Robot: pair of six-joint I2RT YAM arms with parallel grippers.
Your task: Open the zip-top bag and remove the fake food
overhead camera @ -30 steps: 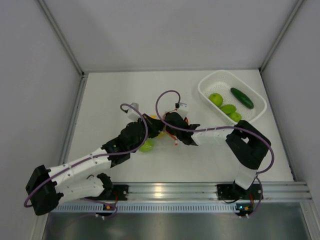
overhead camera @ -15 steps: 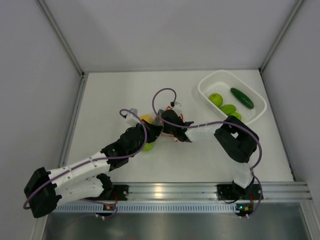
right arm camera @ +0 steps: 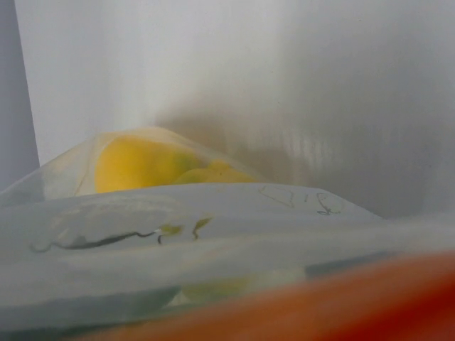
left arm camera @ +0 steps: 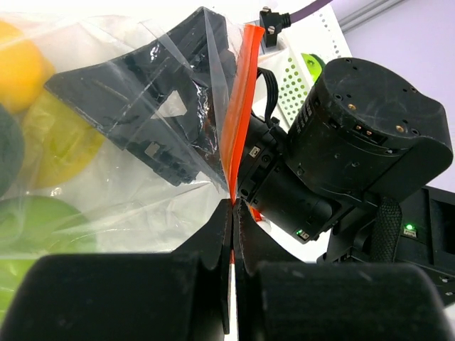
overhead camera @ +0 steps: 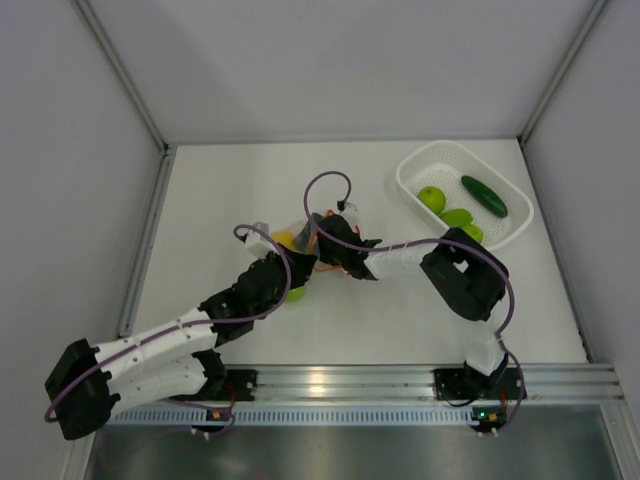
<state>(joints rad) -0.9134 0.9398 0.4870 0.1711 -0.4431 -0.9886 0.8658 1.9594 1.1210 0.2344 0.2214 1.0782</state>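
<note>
The zip-top bag is held up between my two grippers at mid-table. In the left wrist view my left gripper is shut on its orange-red zip strip. Fake food shows through the clear plastic: a yellow piece, a yellow-green one and a green one. My right gripper is pushed against the bag's mouth, and its dark fingers show through the plastic. In the right wrist view the bag and the strip fill the lower half of the frame and hide the jaws, with yellow food behind.
A white perforated basket stands at the back right and holds three light-green fruits and a dark-green cucumber. Grey walls close the table on the left, back and right. The aluminium rail runs along the near edge.
My right gripper has moved left and away from me, into the bag's mouth. My left gripper has shifted slightly left, still holding the strip. The bag now stands lower between them.
</note>
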